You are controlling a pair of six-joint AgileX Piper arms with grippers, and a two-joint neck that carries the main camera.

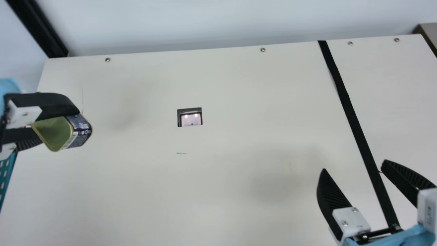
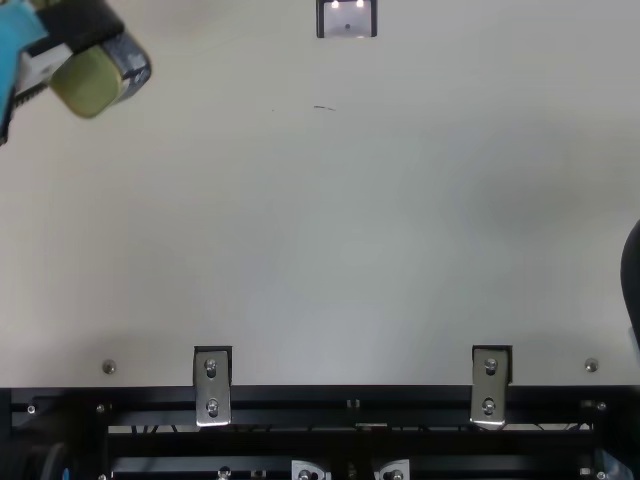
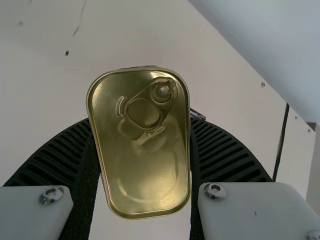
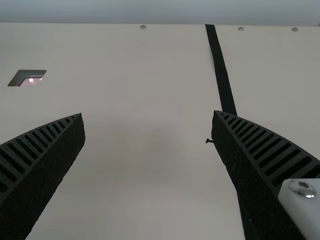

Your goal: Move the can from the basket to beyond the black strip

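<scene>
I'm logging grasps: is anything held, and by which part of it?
The can is held by its long sides in the left gripper; the right gripper is open, holding nothing.

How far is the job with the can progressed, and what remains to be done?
Done: the rectangular metal can with gold ends looks lifted clear of the teal perforated basket.
In hand: the left gripper has it between its jaws, above the table.
Left: carry it rightward past the long black strip, then release it there.
</scene>
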